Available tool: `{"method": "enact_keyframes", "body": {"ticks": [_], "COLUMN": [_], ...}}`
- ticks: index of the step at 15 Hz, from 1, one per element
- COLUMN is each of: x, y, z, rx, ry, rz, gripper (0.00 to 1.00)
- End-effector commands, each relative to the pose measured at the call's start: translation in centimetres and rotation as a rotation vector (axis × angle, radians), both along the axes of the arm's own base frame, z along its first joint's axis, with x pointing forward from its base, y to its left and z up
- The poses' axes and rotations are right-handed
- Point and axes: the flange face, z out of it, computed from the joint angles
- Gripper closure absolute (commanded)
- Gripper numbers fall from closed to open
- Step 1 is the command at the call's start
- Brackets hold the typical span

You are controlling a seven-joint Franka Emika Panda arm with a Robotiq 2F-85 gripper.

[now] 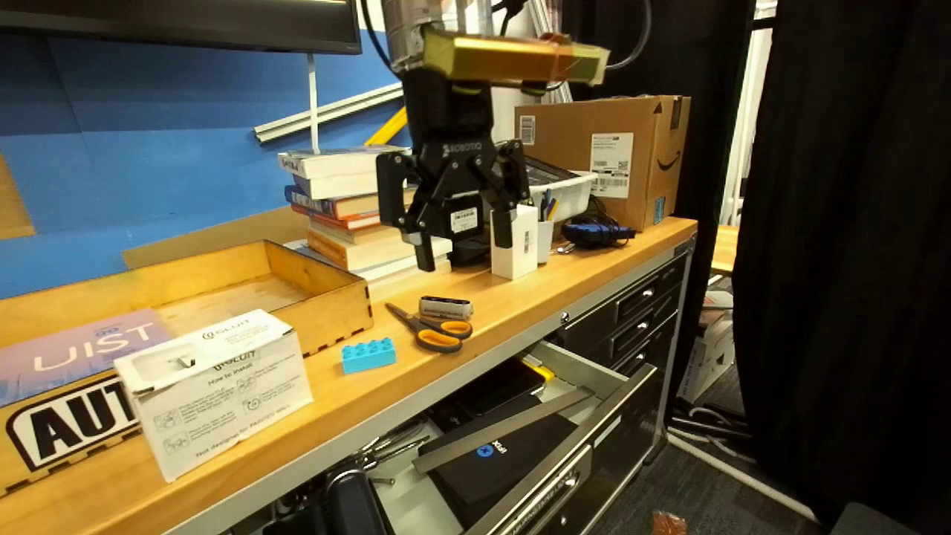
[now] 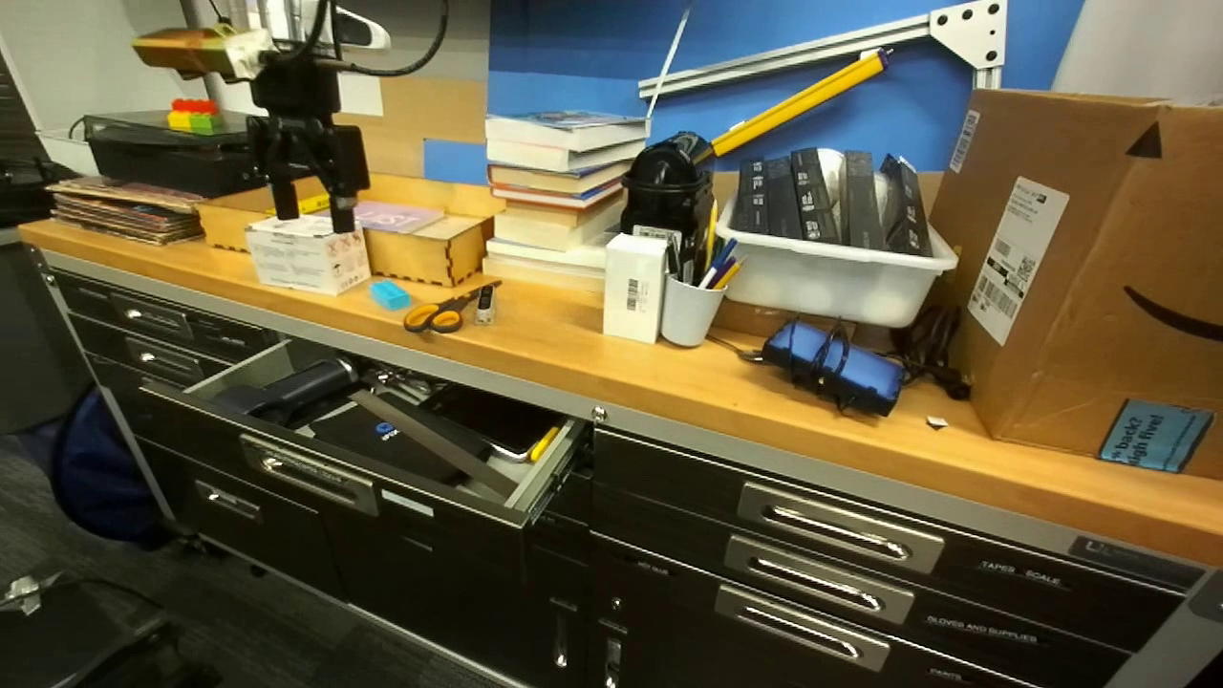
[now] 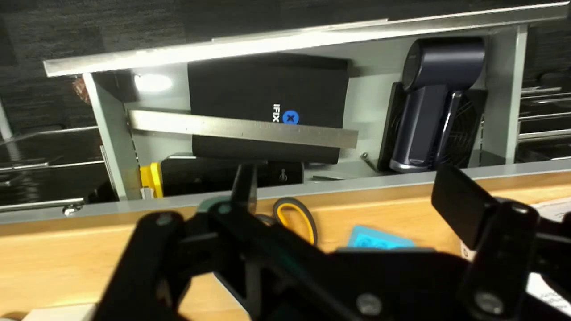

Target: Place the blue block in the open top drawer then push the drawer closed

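The bright cyan-blue block (image 1: 368,357) lies studs up on the wooden worktop, beside the scissors; it also shows in an exterior view (image 2: 390,294). In the wrist view the block (image 3: 379,238) is partly hidden behind the gripper body. My gripper (image 1: 464,245) is open and empty, pointing down, well above the worktop; it also shows in an exterior view (image 2: 313,210) and in the wrist view (image 3: 352,191). The open top drawer (image 2: 449,516) is pulled out below the worktop edge. It holds a black box (image 3: 267,89), a metal ruler (image 3: 241,128) and a dark hairdryer-like tool (image 3: 428,107).
Orange-handled scissors (image 1: 440,336) and a small silver-and-black object (image 1: 446,307) lie near the block. A white carton (image 1: 223,401) and wooden tray (image 1: 327,319) stand on its other side. Behind are stacked books (image 2: 564,201), a white upright box (image 2: 633,287) and a cup (image 2: 690,315).
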Motion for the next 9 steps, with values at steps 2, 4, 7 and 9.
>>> {"method": "enact_keyframes", "body": {"ticks": [2, 4, 7, 9], "x": [5.8, 7.1, 8.4, 9.1], "y": [4.5, 6.5, 8.9, 10.2], "z": [-2.5, -4.4, -6.6, -8.0], "rx": [-0.029, -0.017, -0.015, -0.026], "ry": [-0.025, -0.023, -0.053, -0.067], "rz": [0.029, 0.035, 0.020, 0.011], "gripper": [0.00, 0.00, 0.00, 0.00]}}
